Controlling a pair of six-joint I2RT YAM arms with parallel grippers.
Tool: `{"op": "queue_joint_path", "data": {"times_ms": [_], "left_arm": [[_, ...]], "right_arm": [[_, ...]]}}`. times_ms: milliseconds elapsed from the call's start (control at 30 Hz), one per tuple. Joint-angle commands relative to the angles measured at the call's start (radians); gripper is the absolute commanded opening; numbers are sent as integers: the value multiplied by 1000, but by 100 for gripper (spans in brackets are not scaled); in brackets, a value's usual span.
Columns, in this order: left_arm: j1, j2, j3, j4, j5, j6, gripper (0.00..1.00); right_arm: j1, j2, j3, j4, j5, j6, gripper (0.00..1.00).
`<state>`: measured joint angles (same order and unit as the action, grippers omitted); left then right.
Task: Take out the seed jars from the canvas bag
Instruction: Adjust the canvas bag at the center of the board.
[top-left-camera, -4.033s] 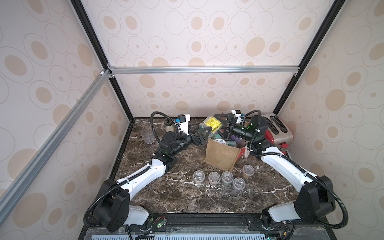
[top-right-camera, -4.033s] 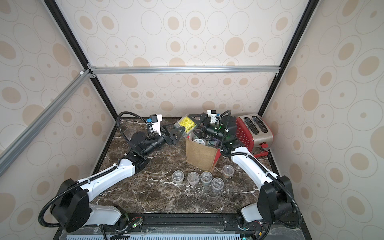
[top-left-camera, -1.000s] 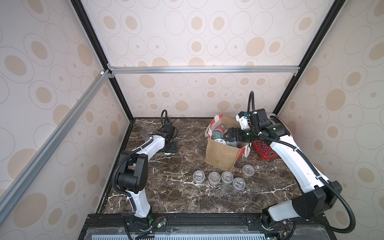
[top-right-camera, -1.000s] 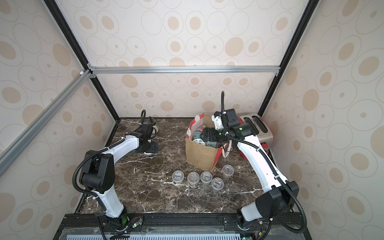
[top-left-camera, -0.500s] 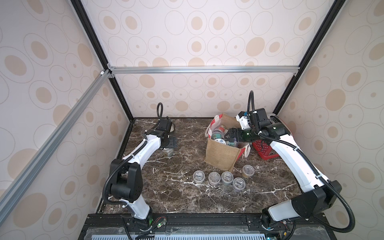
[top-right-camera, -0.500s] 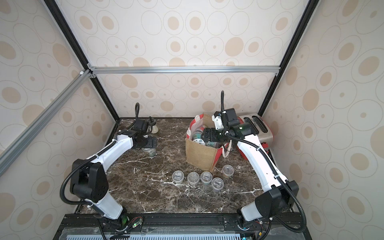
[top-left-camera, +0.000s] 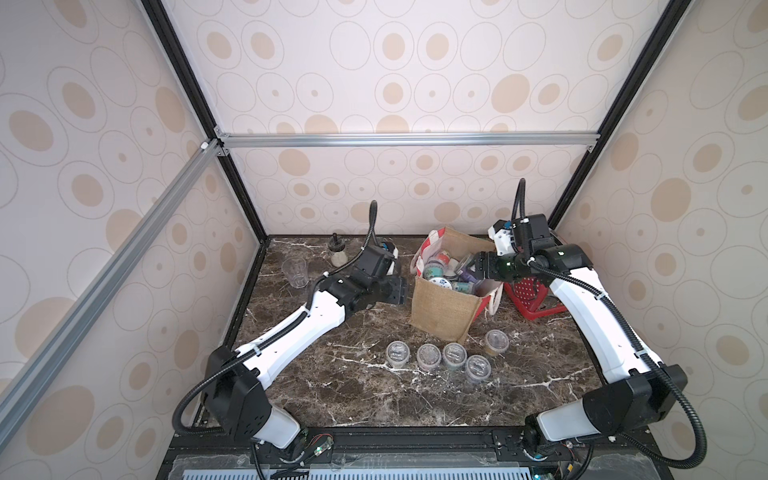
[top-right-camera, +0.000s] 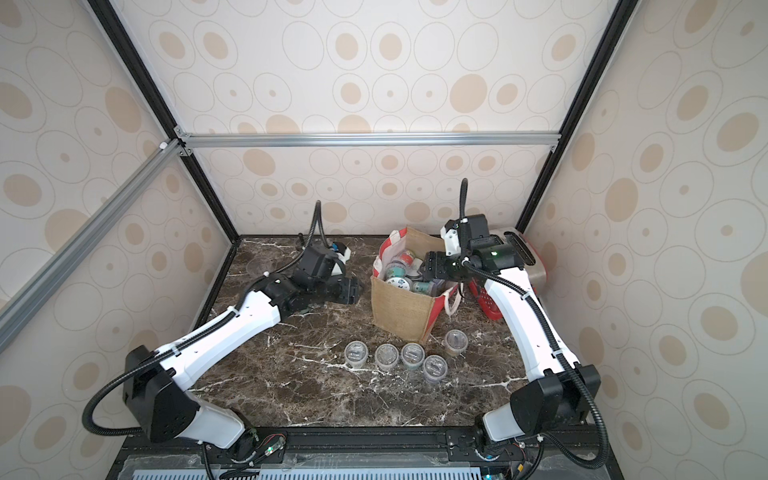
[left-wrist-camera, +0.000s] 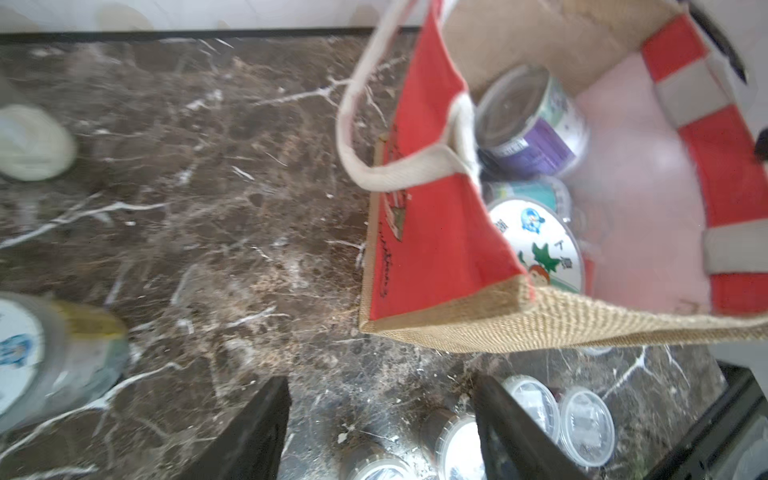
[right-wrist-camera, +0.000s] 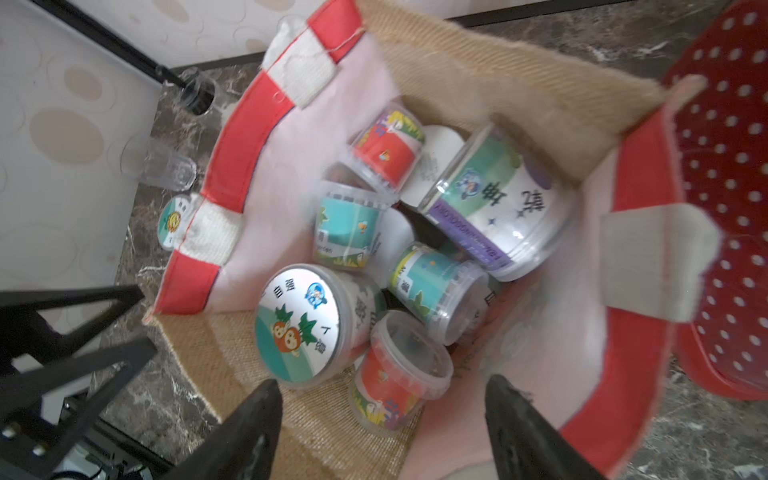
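The canvas bag (top-left-camera: 446, 309) stands open at the back right, and several seed jars (right-wrist-camera: 299, 324) with picture labels lie inside it. Several short clear-lidded seed jars (top-left-camera: 429, 356) stand in a row on the table in front of the bag. Another jar (left-wrist-camera: 54, 353) with yellowish contents lies on the table to the bag's left. My right gripper (right-wrist-camera: 382, 415) hangs open over the bag's mouth, with a red-label jar (right-wrist-camera: 399, 374) just ahead of its fingertips and untouched. My left gripper (left-wrist-camera: 382, 419) is open and empty, raised beside the bag's red side panel (left-wrist-camera: 436, 232).
A clear faceted tumbler (top-left-camera: 295, 272) and a glass shaker (top-left-camera: 337, 251) with a black knob stand at the back left. A red dotted toaster (top-left-camera: 532, 291) sits just to the right of the bag, under my right arm. Enclosure walls close in the table on three sides.
My left arm has swung from the back left corner toward the bag, its gripper now close to the bag's left side. My right gripper has stayed over the bag's mouth.
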<state>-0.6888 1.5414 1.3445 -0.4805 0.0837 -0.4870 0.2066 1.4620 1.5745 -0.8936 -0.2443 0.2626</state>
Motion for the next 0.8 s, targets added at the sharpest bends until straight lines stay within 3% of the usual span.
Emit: {"op": "queue_joint_path", "data": {"times_ms": [0, 167, 367, 600, 767], "left_arm": [[-43, 90, 38, 50, 57, -29, 67], [-66, 187, 50, 113, 103, -29, 58], [-49, 249, 103, 137, 11, 20, 55], [80, 365, 296, 161, 38, 83, 54], [118, 452, 467, 90, 49, 114, 54]], "right_arm": [[-13, 6, 27, -10, -11, -19, 78], [-14, 87, 89, -76, 1, -42, 72], [9, 57, -2, -61, -60, -42, 66], [149, 33, -114, 23, -155, 26, 61], [224, 53, -126, 104, -199, 85, 62]]}}
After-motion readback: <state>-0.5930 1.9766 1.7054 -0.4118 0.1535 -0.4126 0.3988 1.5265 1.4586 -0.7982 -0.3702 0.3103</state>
